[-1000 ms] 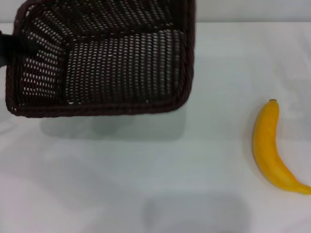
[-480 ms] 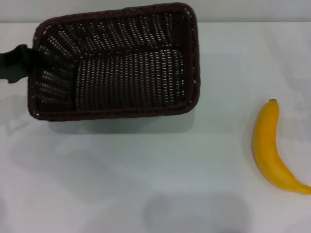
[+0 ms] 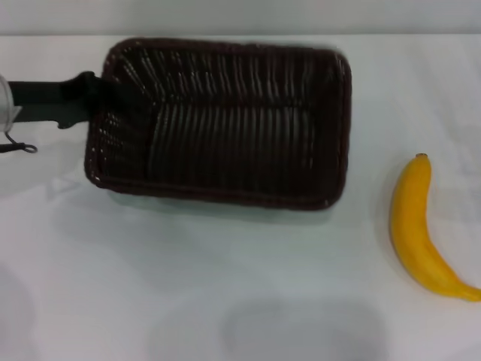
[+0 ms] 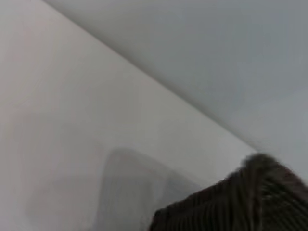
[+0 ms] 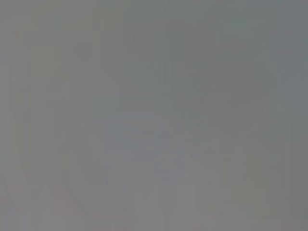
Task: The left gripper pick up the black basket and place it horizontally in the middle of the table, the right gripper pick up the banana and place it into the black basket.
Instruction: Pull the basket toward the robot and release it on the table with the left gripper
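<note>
The black basket is held lengthwise just over the middle back of the white table, open side up and empty, with a thin shadow under it. My left gripper reaches in from the left and is shut on the rim of the basket's left short side. A corner of the basket also shows in the left wrist view. The yellow banana lies on the table at the right, apart from the basket, stem end pointing away from me. My right gripper is out of view; the right wrist view shows only plain grey.
A grey-silver part of the left arm with a thin cable sits at the left edge. The table's far edge meets a pale wall just behind the basket. Bare tabletop lies in front of the basket.
My left gripper has carried the basket to the right and downward. The basket has levelled out from a raised tilt. The banana has not moved.
</note>
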{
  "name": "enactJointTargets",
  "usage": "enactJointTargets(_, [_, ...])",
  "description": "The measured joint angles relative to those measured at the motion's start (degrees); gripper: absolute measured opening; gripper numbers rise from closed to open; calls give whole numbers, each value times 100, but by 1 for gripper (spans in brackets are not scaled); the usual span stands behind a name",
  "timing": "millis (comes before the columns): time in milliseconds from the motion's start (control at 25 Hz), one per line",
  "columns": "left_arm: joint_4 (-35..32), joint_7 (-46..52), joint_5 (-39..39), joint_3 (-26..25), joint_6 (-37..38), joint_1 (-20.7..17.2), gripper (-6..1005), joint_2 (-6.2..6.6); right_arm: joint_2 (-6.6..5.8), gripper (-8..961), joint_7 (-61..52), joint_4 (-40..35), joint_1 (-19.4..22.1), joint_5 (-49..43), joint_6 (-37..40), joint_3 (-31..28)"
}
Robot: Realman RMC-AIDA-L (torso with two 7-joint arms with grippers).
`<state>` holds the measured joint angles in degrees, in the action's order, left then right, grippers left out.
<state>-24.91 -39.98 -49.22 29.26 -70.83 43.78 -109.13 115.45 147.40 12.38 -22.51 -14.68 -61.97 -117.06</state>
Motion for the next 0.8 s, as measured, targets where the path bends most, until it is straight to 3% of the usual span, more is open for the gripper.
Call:
enactJointTargets(320, [-33, 129, 26, 110, -295, 6, 509, -57, 4, 852, -1, 15, 19, 13, -35, -1])
enactJointTargets(600, [-412, -2, -5, 110, -454, -153, 541, -41, 11, 851, -1, 20, 18, 26, -63, -1])
enactJointTargets(800, [-979, -586, -71, 88, -631, -425, 563, -118, 13, 851, -1, 19, 18, 26, -96, -1])
